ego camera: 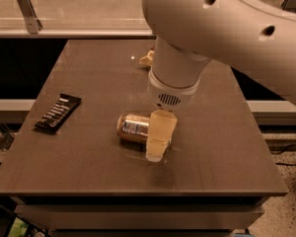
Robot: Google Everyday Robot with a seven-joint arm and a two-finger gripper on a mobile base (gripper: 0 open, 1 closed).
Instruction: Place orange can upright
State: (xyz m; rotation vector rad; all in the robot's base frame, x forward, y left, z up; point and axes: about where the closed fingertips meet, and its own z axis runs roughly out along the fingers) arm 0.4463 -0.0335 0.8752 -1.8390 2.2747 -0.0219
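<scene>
The orange can (132, 127) lies on its side near the middle of the brown table (89, 172), with its shiny gold body and pale label band showing. My gripper (159, 136) hangs from the big white arm (187, 48) and reaches down at the can's right end, covering that end. The can's left end points toward the table's left side.
A black snack bar (58, 112) lies at the table's left. A pale crinkled bag (147, 58) sits at the back, mostly hidden behind the arm. A railing with a metal bracket (27, 9) runs behind the table. The table's front edge is close below the can.
</scene>
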